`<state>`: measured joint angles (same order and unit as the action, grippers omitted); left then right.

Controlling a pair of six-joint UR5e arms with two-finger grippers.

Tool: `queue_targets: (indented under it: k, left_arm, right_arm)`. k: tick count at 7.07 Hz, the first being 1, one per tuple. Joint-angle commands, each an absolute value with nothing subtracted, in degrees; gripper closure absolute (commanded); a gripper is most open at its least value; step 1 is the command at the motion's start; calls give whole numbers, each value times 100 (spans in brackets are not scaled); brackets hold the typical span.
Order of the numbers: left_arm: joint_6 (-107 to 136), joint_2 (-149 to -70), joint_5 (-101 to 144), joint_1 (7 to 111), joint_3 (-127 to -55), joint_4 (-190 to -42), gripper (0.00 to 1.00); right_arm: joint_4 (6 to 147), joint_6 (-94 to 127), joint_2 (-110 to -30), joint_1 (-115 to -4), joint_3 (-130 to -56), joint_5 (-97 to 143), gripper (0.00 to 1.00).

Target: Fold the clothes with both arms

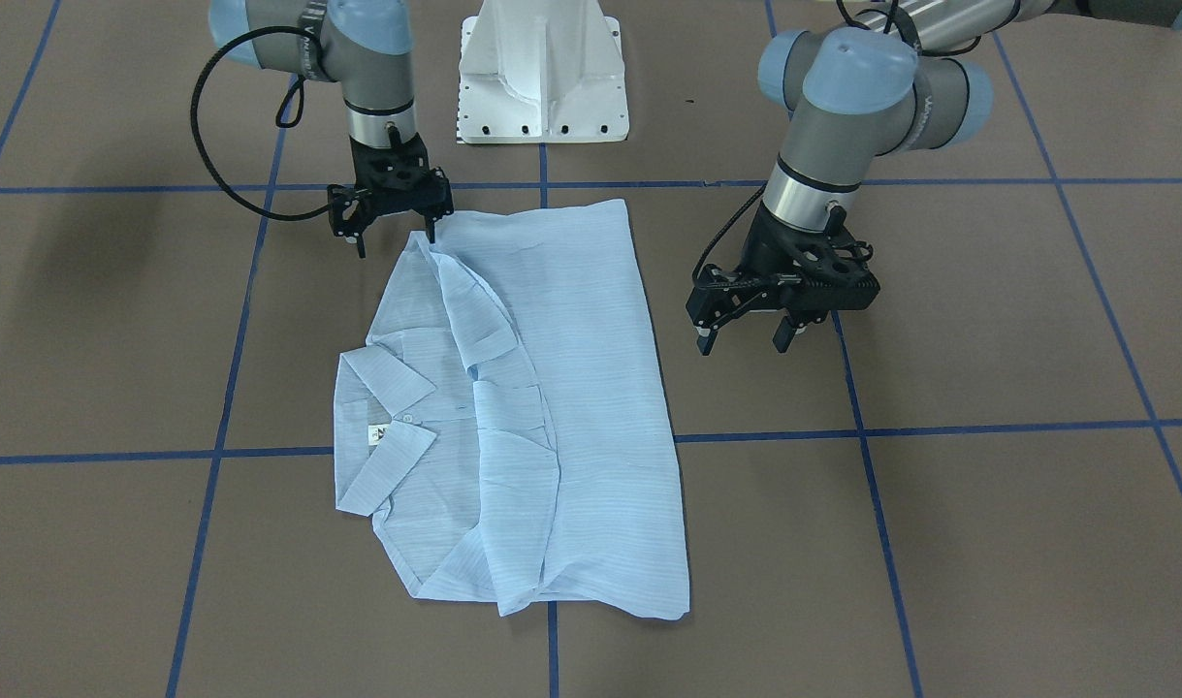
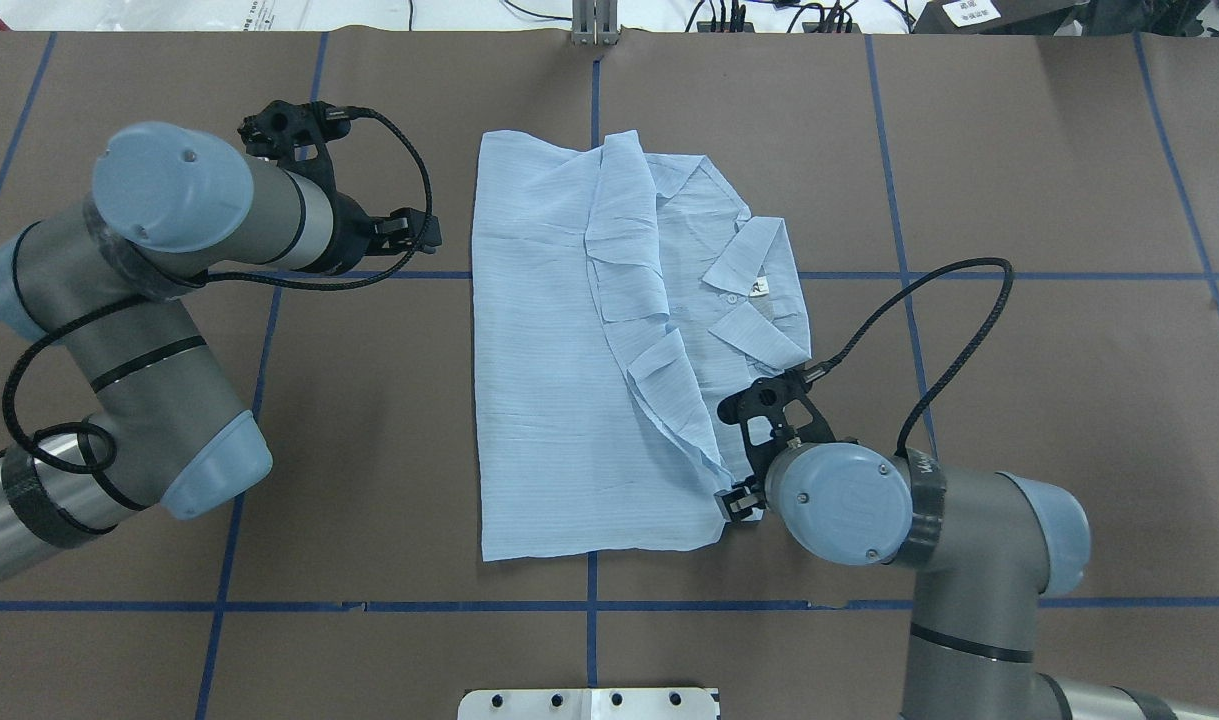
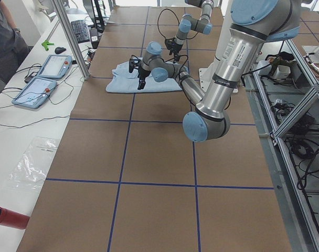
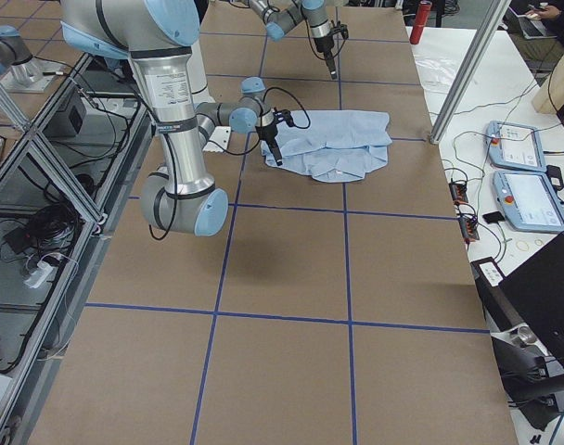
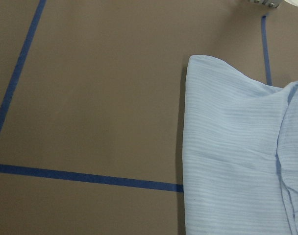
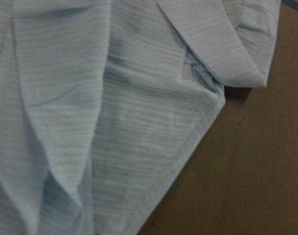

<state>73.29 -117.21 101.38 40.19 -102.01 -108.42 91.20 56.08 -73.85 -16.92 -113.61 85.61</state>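
Observation:
The pale-blue striped shirt (image 1: 571, 407) lies flat on the brown table, folded into a rough rectangle, with collar and white neck label (image 1: 379, 433) up. It also shows in the overhead view (image 2: 549, 380). My right gripper (image 1: 397, 240) is open and empty, low over the shirt's corner nearest the base, one fingertip (image 1: 431, 233) at the cloth's edge. My left gripper (image 1: 743, 342) is open and empty, beside the shirt's opposite long edge and clear of it. The left wrist view shows a shirt corner (image 5: 227, 147); the right wrist view shows folded cloth (image 6: 114, 122). Neither shows fingers.
The white pedestal base (image 1: 542, 73) stands behind the shirt. Blue tape lines (image 1: 988, 427) grid the brown table. A side bench holds control tablets (image 3: 41, 79), and a red cylinder (image 3: 7, 216) lies by the table's corner. An operator (image 3: 4, 31) stands there.

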Motion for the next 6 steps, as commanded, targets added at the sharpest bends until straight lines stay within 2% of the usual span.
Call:
queue_targets:
  k: [1,2,3,5,6]
  left_arm:
    - [7357,-11760,10134,3981,-10204,-10828,0]
    - [7339,-11751,10134,3981,-10195,-10837,0]
    - [7304,-11751,10134,3981,-10187,-10837,0]
    - [7278,-11733,10134,3981,-10160,-10846,0]
    - [7277,-11716,10134,3981,-10125,-10872,0]
  right_arm:
    - [9106,5590,-8049,-1923,-11505,8613,0]
    - [9097,5311,-8025,-2316,-11609,8848,0]
    - [9097,5152,-7598,-2486,-11576,9146,0]
    - [9088,5150,-6474,-2496,-10884,9141,0]
    - [9088,5142,-6243,-2487,-10837,9141,0]
